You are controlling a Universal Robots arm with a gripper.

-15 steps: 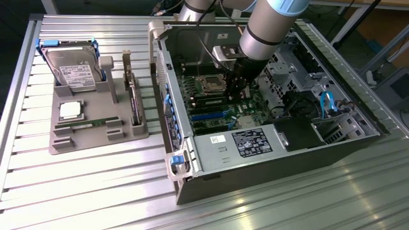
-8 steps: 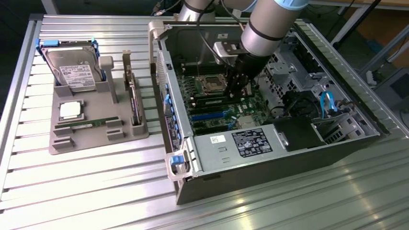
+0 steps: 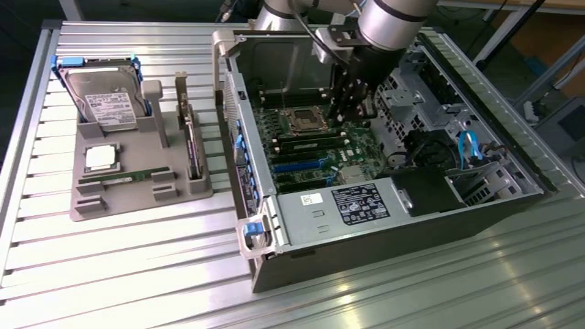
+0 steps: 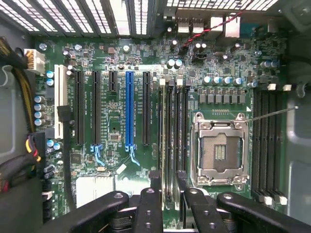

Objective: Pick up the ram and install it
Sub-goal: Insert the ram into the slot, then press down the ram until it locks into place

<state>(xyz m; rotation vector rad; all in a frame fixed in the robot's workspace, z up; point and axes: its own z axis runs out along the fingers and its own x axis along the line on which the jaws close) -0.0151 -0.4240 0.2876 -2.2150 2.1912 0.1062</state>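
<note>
A ram point(image 3: 128, 177), a thin green stick, lies flat in the grey tray point(image 3: 137, 202) at the exterior view's left. My gripper point(image 3: 352, 115) is down inside the open computer case point(image 3: 393, 205), just beside the processor socket point(image 3: 300, 120). In the wrist view my gripper point(image 4: 167, 183) is open, with its black fingers point(image 4: 148, 204) on either side of the memory slots point(image 4: 174, 126) next to the empty socket point(image 4: 219, 150). A thin edge-on strip runs along one slot between the fingertips; I cannot tell whether it is a seated stick. Nothing is clamped.
The tray also carries a hard drive point(image 3: 105, 96), a square silver processor point(image 3: 101, 157) and an upright expansion card point(image 3: 189, 137). Inside the case are a blue card slot point(image 4: 129, 109), a second slot bank point(image 4: 269, 141), loose cables point(image 4: 19, 160) and a power supply point(image 3: 361, 205).
</note>
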